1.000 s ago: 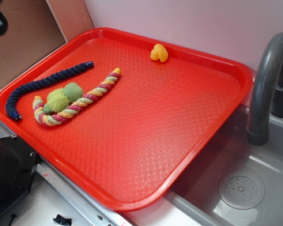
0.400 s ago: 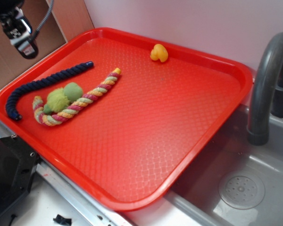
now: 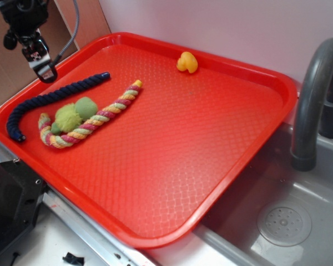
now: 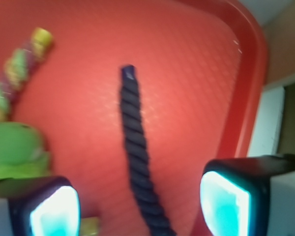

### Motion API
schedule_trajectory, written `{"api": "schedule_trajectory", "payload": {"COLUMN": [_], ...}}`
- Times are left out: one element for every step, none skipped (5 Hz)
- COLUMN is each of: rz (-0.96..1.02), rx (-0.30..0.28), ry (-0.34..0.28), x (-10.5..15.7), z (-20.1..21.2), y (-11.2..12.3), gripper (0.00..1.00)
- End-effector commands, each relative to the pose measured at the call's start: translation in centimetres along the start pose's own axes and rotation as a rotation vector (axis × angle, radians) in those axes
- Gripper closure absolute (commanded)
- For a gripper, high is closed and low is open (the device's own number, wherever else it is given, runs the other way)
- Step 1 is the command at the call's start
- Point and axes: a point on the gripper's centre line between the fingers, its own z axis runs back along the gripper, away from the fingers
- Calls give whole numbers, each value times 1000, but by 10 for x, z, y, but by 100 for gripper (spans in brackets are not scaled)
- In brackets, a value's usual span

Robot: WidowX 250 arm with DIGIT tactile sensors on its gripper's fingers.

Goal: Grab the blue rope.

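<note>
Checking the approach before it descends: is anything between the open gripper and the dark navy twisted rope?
Nothing visible. The gripper hangs open above the dark navy twisted rope, which lies between its fingers in the wrist view; the green plush toy sits off to one side.

One red tray (image 3: pixel 255 105) carries two ropes below the claw (image 3: pixel 46 73): one dark blue rope (image 3: pixel 50 98) and one striped rope (image 3: pixel 97 119) farther off. Two green fuzzy balls (image 3: pixel 76 113) sit together. One yellow duck (image 3: pixel 187 62) lies well away.
</note>
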Motion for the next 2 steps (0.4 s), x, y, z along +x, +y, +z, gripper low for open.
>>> {"api": "schedule_trajectory", "payload": {"rz": [-41, -37], "rx": [-32, -17], "ry": [46, 98], "x": [5, 5], "z": [-30, -44], "y": [2, -1], "gripper": [0, 0]}}
